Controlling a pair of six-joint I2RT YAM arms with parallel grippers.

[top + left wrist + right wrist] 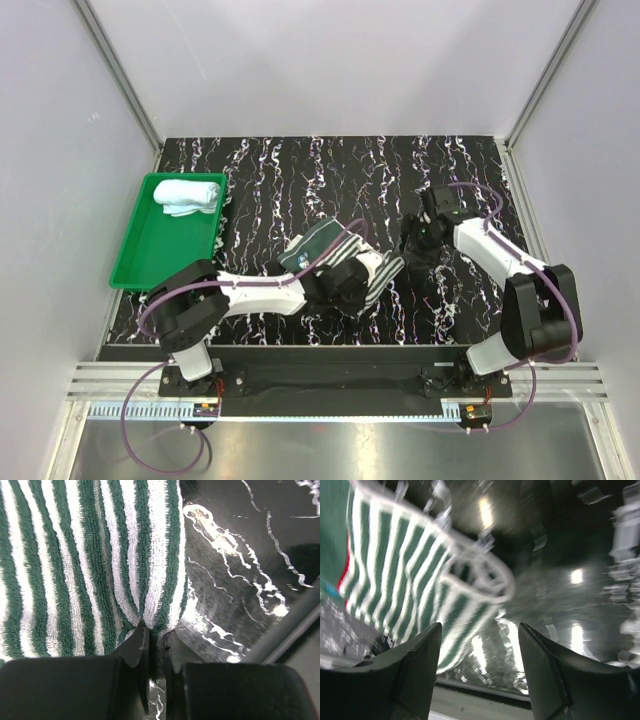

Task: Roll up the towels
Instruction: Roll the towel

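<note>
While the left gripper pinches the striped towel edge and the right gripper gapes empty, rolling that edge over seems next.

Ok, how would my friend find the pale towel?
Start at the dark table and go to the green tray on its left side. The pale towel lies bundled in the tray's far end. It is plain, unlike the striped towel mid-table.
</note>
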